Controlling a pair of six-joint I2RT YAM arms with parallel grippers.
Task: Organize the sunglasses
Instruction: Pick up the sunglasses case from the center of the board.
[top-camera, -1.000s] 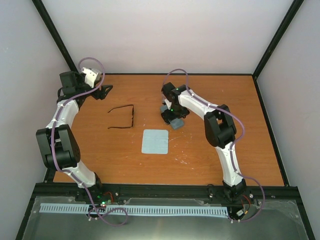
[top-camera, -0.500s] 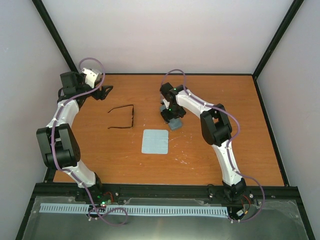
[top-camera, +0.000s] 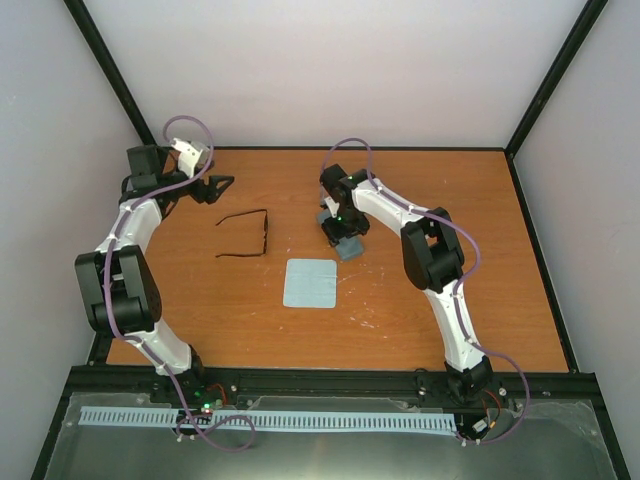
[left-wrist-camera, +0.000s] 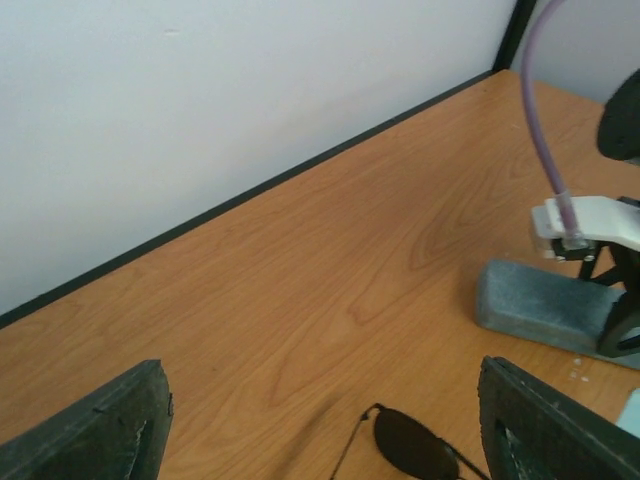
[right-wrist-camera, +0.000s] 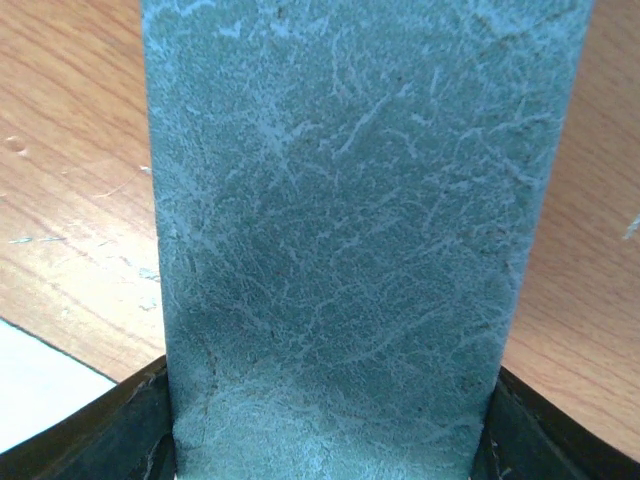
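The sunglasses (top-camera: 245, 233) lie open on the wooden table, left of centre, with a thin dark frame. One dark lens shows at the bottom of the left wrist view (left-wrist-camera: 410, 445). My left gripper (top-camera: 222, 184) is open and empty, hovering behind and left of the sunglasses; its fingers (left-wrist-camera: 110, 425) stand wide apart. My right gripper (top-camera: 340, 226) is shut on the grey-blue case (top-camera: 347, 243), which fills the space between both fingers in the right wrist view (right-wrist-camera: 350, 230). The case is closed and also shows in the left wrist view (left-wrist-camera: 535, 300).
A flat light-blue square cloth (top-camera: 310, 283) lies on the table in front of the case, right of the sunglasses. Its corner shows in the right wrist view (right-wrist-camera: 40, 400). White walls with black frame posts enclose the table at back and sides.
My right arm has barely moved and the case is in nearly the same place. My left gripper has moved a little to the right. The sunglasses and cloth have not moved.
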